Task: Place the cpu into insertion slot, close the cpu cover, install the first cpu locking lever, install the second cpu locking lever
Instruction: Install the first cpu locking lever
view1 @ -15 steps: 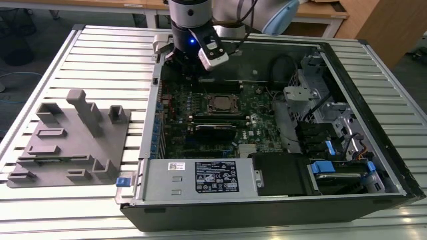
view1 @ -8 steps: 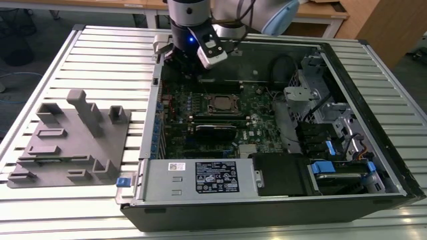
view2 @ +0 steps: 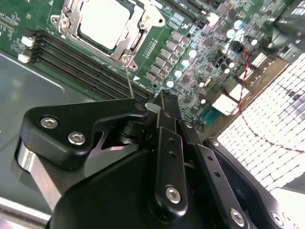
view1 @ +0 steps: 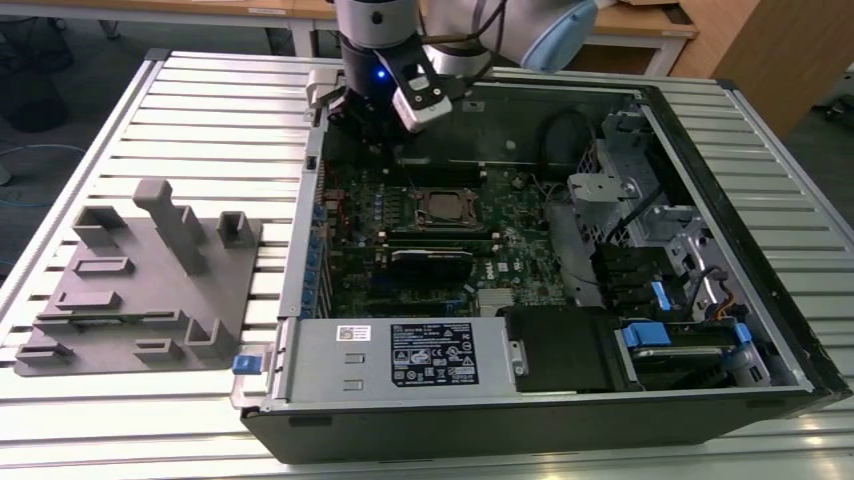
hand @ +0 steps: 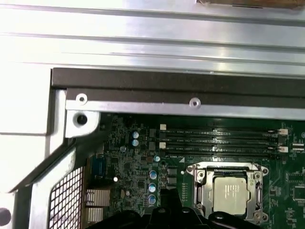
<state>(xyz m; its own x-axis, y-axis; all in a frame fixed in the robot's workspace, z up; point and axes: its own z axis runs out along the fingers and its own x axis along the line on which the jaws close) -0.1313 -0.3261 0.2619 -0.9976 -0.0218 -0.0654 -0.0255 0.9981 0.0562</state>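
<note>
Second wrist view: the claw (view2: 159,99), tips together, hangs just beside the free end of a thin lever (view2: 128,78) standing up at the slot's (view2: 59,20) corner, where the cpu (view2: 102,23) lies seated under the cover (view2: 136,24). Swinging that lever down likely wants steady sideways pressure so the wire cannot spring off. Exterior view adds the open case (view1: 534,432) by the table's (view1: 200,110) far edge.
</note>
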